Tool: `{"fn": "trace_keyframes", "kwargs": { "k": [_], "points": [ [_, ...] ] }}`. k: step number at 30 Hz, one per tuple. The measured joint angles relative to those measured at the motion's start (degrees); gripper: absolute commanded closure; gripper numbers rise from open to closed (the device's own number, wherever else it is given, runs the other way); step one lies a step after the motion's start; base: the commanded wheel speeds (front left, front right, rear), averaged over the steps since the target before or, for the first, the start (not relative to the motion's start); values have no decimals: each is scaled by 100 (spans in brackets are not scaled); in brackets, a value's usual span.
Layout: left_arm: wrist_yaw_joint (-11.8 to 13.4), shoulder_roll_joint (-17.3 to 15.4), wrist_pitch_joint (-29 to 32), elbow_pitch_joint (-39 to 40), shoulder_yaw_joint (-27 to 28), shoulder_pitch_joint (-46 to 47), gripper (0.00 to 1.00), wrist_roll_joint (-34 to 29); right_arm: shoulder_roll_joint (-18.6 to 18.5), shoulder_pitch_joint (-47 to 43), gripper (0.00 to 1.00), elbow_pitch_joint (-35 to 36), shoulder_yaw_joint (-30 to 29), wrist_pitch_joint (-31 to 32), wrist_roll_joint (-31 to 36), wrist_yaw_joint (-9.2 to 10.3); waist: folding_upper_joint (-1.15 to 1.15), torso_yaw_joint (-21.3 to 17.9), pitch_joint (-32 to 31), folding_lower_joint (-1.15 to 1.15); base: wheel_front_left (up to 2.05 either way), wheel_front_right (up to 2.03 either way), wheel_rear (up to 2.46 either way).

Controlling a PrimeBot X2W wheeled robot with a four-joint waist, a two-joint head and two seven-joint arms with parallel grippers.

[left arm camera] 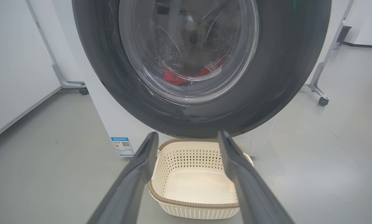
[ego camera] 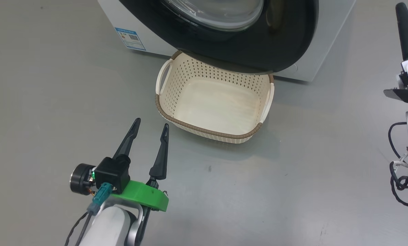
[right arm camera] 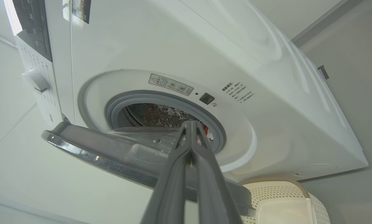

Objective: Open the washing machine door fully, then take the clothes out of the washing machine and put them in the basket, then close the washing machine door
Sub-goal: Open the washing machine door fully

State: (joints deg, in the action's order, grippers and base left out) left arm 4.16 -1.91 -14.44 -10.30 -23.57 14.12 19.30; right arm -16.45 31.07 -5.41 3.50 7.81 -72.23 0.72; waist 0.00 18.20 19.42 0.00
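Note:
The white washing machine (ego camera: 122, 13) stands at the top of the head view. Its black-rimmed door (ego camera: 285, 41) hangs out over the cream basket (ego camera: 204, 130), which is empty. In the right wrist view the door (right arm camera: 89, 149) stands partly swung away from the grey-sealed drum opening (right arm camera: 142, 96). Through the door glass (left arm camera: 189, 46) of the left wrist view, red clothes (left arm camera: 173, 77) lie in the drum. My left gripper (ego camera: 151, 123) is open low on the left, pointing at the basket (left arm camera: 192, 203). My right gripper (ego camera: 401, 8) is shut on nothing at the far right, its fingertips (right arm camera: 190, 123) towards the opening.
Grey floor surrounds the basket. A blue label (ego camera: 130, 38) marks the machine's lower left front. Wheeled frame legs (left arm camera: 321, 99) stand beside the machine, with a white wall (left arm camera: 11, 62) on the left. The control dial (right arm camera: 35, 80) is on the machine's panel.

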Motion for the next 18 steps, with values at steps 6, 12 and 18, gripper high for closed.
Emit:
{"fn": "trace_keyframes", "kwargs": {
  "k": [6,12,18],
  "points": [
    [0,1,0,23,-57,50,0,91,37,452,100,-296,-196,493,-594,223,0,89,103,0,0,0,0],
    [1,2,0,27,-66,120,0,91,107,836,100,-602,-326,881,-1048,356,0,177,178,0,0,0,0],
    [1,2,0,30,-107,130,0,91,166,1220,100,-864,-468,1321,-1534,553,0,235,250,0,0,0,0]
  ]
}}
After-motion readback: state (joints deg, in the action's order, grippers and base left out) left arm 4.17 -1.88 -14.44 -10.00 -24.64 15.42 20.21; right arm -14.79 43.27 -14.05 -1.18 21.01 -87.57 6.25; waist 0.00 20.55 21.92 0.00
